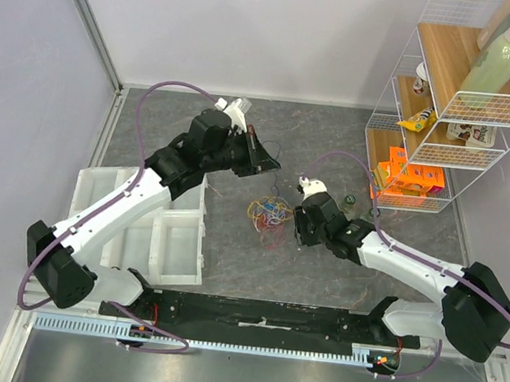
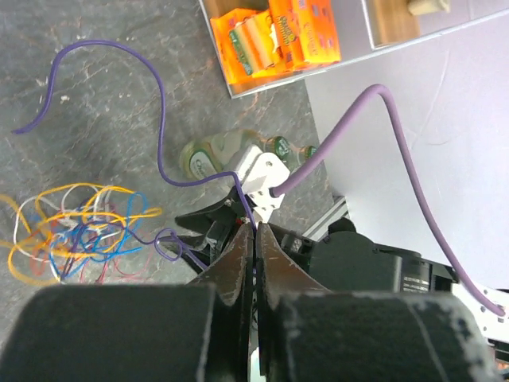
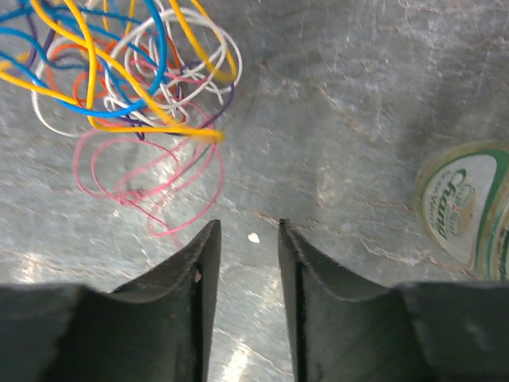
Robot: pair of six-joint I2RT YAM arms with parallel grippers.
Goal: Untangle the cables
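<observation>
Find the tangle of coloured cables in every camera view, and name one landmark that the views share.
Top external: the cables lie just below the picture's centre.
Left wrist: the cables are at the left edge, below mid-height.
Right wrist: the cables fill the upper left corner.
Shared landmark: the green-labelled bottle, to the right of the cables in all three views.

we take this for a robotics lab cell, not a home. a white left arm (image 1: 135, 201) and right arm (image 1: 407, 262) are bolted to a black rail (image 1: 260, 315) at the edge of a grey stone-look table (image 1: 334, 135). plain lavender walls (image 1: 254, 27) box it in. white bins (image 1: 182, 238) sit on one side, and a wire rack (image 1: 481, 124) with orange boxes (image 1: 412, 176) and a green bottle (image 1: 497, 57) on the other.
</observation>
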